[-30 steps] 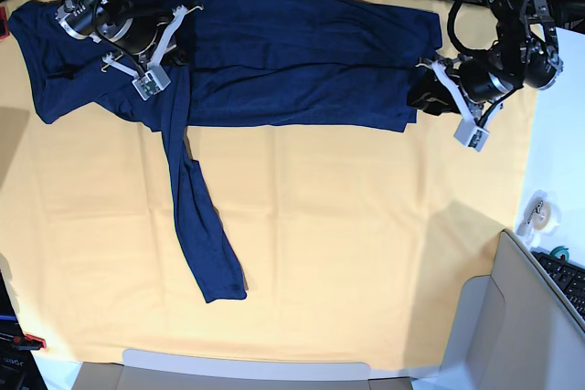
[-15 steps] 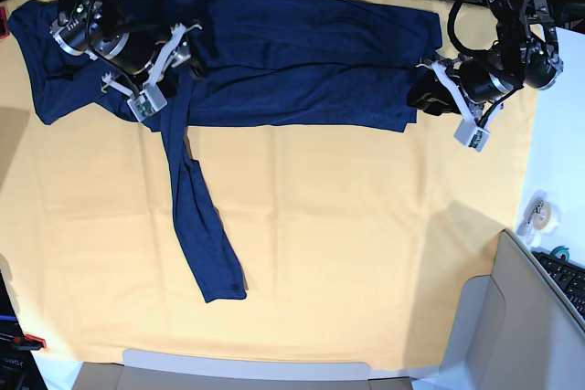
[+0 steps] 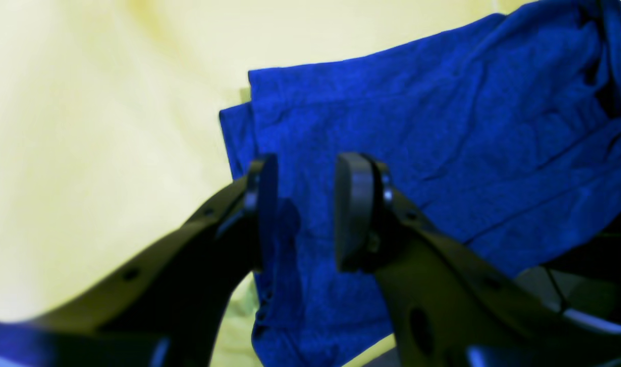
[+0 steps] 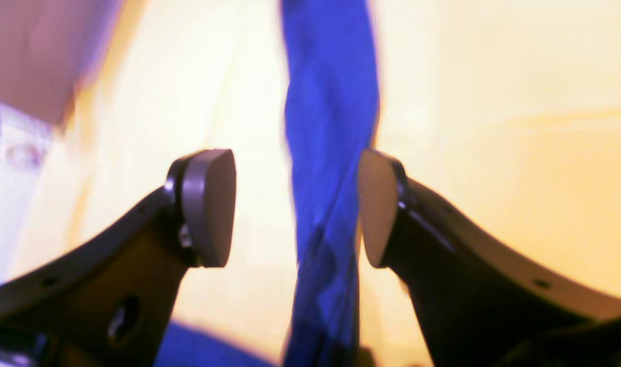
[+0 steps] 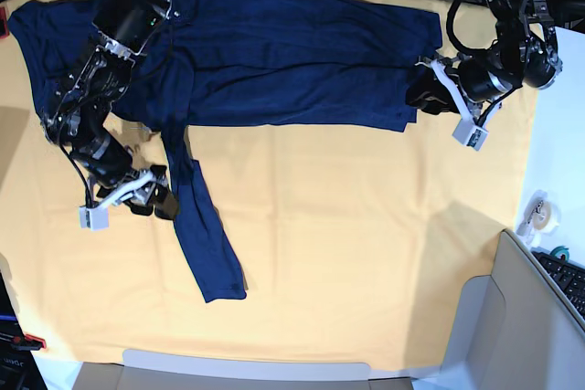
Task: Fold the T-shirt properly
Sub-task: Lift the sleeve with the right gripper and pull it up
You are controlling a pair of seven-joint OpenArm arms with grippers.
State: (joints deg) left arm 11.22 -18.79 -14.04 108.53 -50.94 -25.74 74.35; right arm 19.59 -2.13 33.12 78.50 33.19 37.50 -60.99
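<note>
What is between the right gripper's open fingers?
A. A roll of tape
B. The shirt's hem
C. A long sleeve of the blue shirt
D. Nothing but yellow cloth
C: in the right wrist view the narrow sleeve of the shirt runs between the open pads of the right gripper, over the yellow cloth.

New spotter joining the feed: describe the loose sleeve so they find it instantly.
On the yellow-orange cloth lies the dark navy T-shirt, its body spread along the far edge. The loose sleeve is the one narrow strip running from the body toward the camera, beside the right gripper; everything else navy lies crosswise.
</note>
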